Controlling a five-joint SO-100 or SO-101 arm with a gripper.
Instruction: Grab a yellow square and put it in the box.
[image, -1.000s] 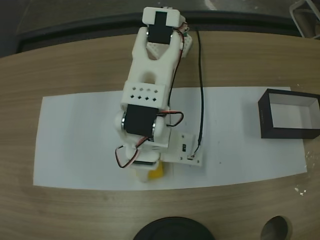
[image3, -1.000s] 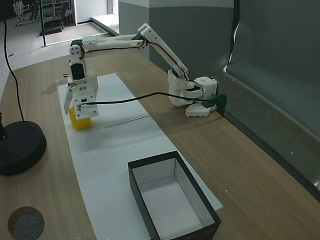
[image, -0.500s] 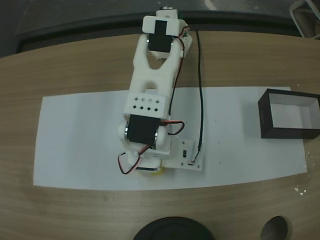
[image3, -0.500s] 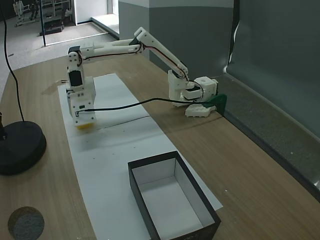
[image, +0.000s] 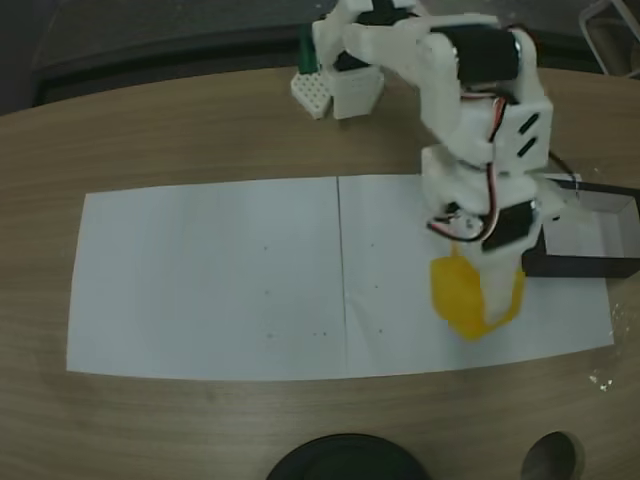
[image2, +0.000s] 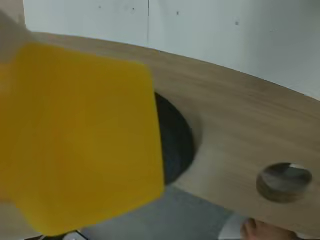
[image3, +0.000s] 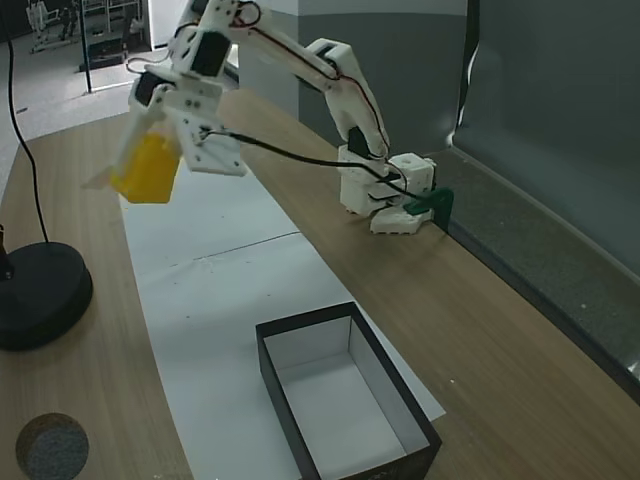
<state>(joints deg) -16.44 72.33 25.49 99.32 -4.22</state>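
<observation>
Claw (image3: 140, 165) clamped on yellow square (image3: 148, 168), held in air above white paper (image3: 215, 270) on bench (image3: 480, 340). Box (image3: 345, 395) well apart, open-topped.

White 3D-printed arm (image3: 300, 60) with chunky angular links, black servo blocks set into the joints, thin red and black wires looping at the wrist, one long black cable (image3: 290, 155) running off toward 4 o'clock to the base in a fixed view. Base (image3: 385, 195) is a white blocky mount with a dark green clamp (image3: 432, 203) at its 3 o'clock side; a studded white block sits at 9 o'clock of the base in the other fixed view. Wrist housing (image: 500, 130) is white with dark slot cut-outs and a black servo under it, small white circuit plate (image3: 215, 150) beside the wrist.
</observation>
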